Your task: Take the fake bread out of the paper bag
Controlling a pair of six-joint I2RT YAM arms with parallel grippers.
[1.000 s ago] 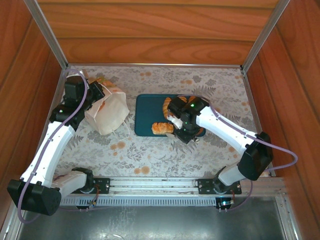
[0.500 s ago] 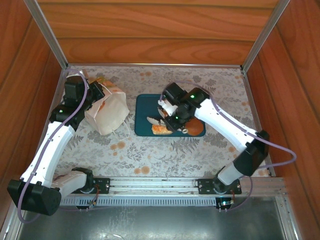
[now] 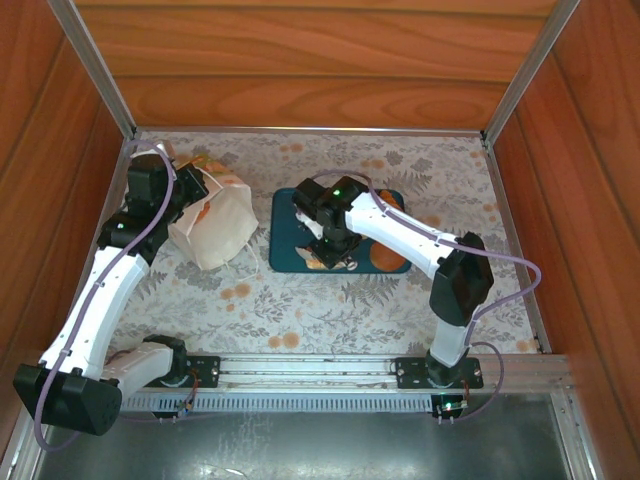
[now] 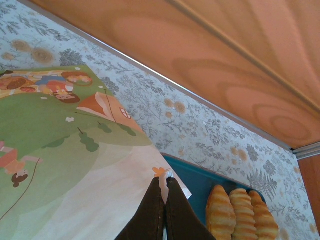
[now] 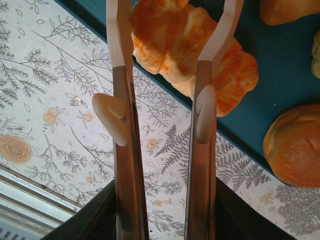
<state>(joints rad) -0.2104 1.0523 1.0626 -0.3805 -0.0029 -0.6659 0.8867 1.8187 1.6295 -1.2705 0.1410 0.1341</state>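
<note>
The right end effector (image 5: 175, 12) is partly open above the teal tray (image 5: 280, 75), with a ridged croissant (image 5: 175, 45) lying between its fingers at the tray's near-left edge. A round bun (image 5: 295, 147) sits near it on the tray. Left of the tray, the left end effector (image 4: 164, 184) is pinched closed on the white rim of the paper bag (image 4: 75, 150), which rests on the floral counter (image 3: 300, 310)

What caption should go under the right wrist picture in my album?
Open right gripper above a croissant on the teal tray.
</note>
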